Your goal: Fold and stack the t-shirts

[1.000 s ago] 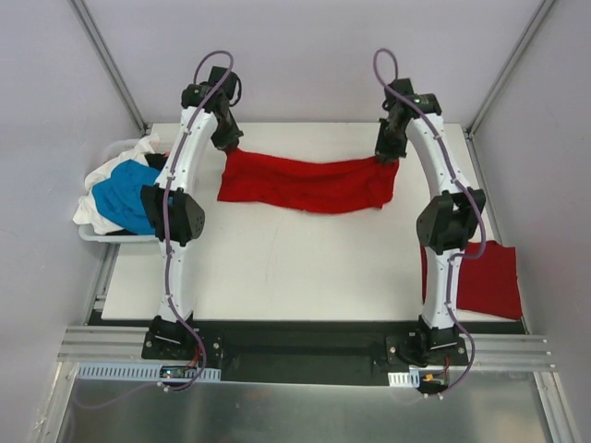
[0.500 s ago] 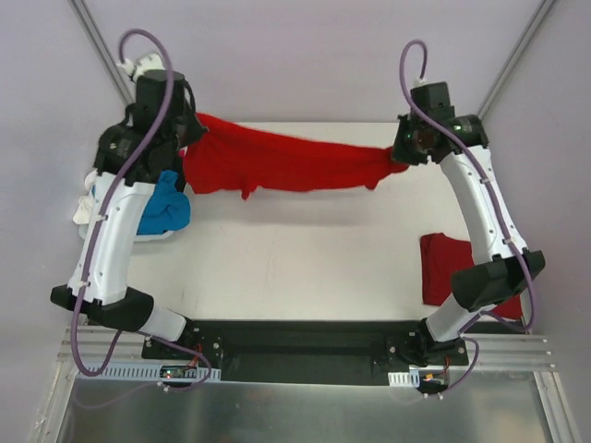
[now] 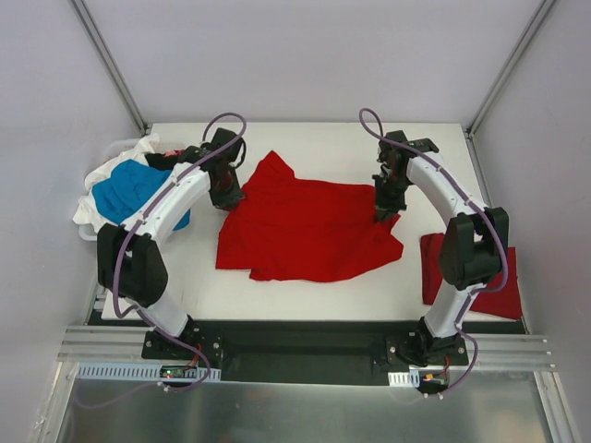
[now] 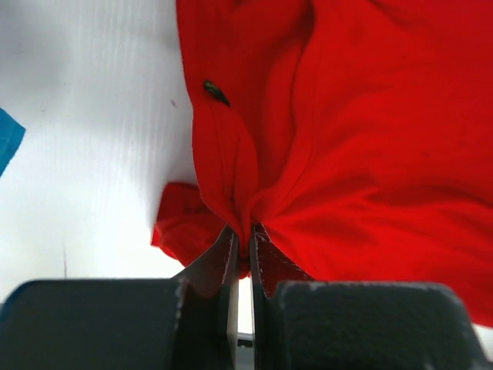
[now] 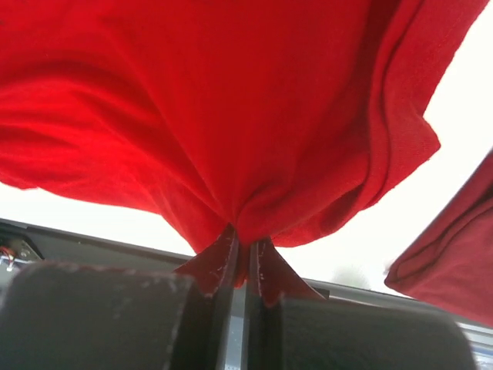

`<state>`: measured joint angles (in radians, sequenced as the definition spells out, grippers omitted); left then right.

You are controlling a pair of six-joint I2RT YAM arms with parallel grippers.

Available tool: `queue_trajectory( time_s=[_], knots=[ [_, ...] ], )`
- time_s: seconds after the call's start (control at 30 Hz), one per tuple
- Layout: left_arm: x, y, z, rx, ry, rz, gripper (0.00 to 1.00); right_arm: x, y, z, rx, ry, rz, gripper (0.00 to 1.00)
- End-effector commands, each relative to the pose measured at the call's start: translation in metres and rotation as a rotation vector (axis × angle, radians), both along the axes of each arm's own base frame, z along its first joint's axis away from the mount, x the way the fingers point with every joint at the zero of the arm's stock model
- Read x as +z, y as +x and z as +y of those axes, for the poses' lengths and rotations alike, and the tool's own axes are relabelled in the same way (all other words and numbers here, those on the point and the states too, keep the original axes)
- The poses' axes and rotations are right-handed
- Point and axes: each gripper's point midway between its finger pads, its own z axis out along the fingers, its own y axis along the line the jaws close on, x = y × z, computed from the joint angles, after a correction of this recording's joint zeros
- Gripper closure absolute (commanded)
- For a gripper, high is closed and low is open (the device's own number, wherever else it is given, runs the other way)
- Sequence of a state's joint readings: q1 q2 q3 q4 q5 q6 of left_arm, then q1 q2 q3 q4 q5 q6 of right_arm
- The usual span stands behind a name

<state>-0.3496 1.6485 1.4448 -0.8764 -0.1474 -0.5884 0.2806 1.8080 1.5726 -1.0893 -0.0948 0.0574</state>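
Top external shows the red t-shirt (image 3: 309, 231) laid rumpled in the middle of the bench (image 3: 305, 293), my left gripper (image 3: 228, 197) and right gripper (image 3: 384, 212) each clamped on bunched cloth at opposite sides. I judge this the spreading step; next I should release both and begin folding.

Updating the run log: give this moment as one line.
left gripper: shut on red t-shirt | right gripper: shut on it | t-shirt: mostly spread on table

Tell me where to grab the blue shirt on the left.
Pinch a raised fold near the middle of the blue shirt, coming straight down from above. It lies crumpled on top of the white shirt, so no flat hem shows.
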Motion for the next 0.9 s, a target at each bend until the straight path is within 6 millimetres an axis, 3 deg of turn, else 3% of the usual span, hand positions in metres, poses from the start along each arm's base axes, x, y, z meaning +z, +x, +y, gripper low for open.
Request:
queue_trajectory(
  time_s=[0.0, 0.03, 0.07, 0.1, 0.13, 0.17, 0.23, 0.3, 0.33, 0.4, 0.47, 0.57, 0.6, 0.67, 0.7, 0.77, 0.83, 0.87],
  knots=[
    [0.017, -0.008, -0.012, -0.009, -0.087, 0.000, 1.00, 0.004, -0.023, 0.004, 0.056, 0.024, 0.056, 0.99],
    [0.010, -0.016, -0.012, -0.015, -0.083, 0.033, 0.96, 0.001, -0.026, 0.002, 0.056, 0.017, 0.065, 0.99],
    [0.008, -0.020, -0.013, -0.027, -0.087, 0.048, 0.84, -0.002, -0.030, 0.002, 0.059, 0.012, 0.082, 0.91],
    [0.007, -0.024, -0.014, -0.035, -0.087, 0.060, 0.68, -0.004, -0.033, -0.001, 0.060, 0.002, 0.095, 0.48],
    [0.012, -0.032, -0.015, -0.051, -0.070, 0.075, 0.49, -0.005, -0.041, -0.004, 0.065, -0.015, 0.125, 0.30],
    [0.016, -0.034, -0.015, -0.068, -0.057, 0.075, 0.17, -0.004, -0.044, -0.005, 0.073, -0.029, 0.134, 0.10],
    [0.028, -0.042, -0.012, -0.080, -0.033, 0.086, 0.04, 0.003, -0.050, -0.010, 0.081, -0.062, 0.136, 0.00],
    [0.038, -0.047, -0.012, -0.087, -0.020, 0.087, 0.01, 0.011, -0.049, -0.015, 0.080, -0.097, 0.121, 0.00],
    [0.053, -0.044, -0.012, -0.089, -0.014, 0.047, 0.01, 0.023, -0.048, -0.016, 0.070, -0.098, 0.101, 0.00],
    [0.067, -0.055, -0.018, -0.118, 0.005, 0.049, 0.01, 0.033, -0.050, -0.013, 0.071, -0.094, 0.088, 0.00],
    [0.074, -0.067, -0.023, -0.128, -0.001, 0.073, 0.01, 0.038, -0.064, -0.011, 0.085, -0.100, 0.132, 0.00],
    [0.046, -0.098, -0.028, -0.124, -0.043, 0.159, 0.01, 0.028, -0.093, -0.019, 0.114, -0.156, 0.196, 0.00],
    [0.022, -0.118, -0.021, -0.118, -0.026, 0.236, 0.01, 0.022, -0.099, -0.021, 0.111, -0.163, 0.205, 0.00],
    [0.010, -0.133, -0.018, -0.110, -0.046, 0.251, 0.01, 0.010, -0.120, -0.026, 0.099, -0.168, 0.256, 0.00],
    [-0.007, -0.148, -0.009, -0.105, -0.024, 0.304, 0.01, 0.006, -0.123, -0.026, 0.096, -0.159, 0.259, 0.00],
    [-0.019, -0.155, -0.003, -0.113, -0.002, 0.316, 0.01, 0.001, -0.128, -0.026, 0.102, -0.159, 0.266, 0.03],
    [-0.035, -0.156, 0.000, -0.126, 0.021, 0.340, 0.02, -0.004, -0.119, -0.026, 0.107, -0.176, 0.245, 0.27],
    [-0.036, -0.152, -0.001, -0.133, 0.026, 0.343, 0.04, -0.003, -0.113, -0.024, 0.105, -0.175, 0.236, 0.63]
  ],
)
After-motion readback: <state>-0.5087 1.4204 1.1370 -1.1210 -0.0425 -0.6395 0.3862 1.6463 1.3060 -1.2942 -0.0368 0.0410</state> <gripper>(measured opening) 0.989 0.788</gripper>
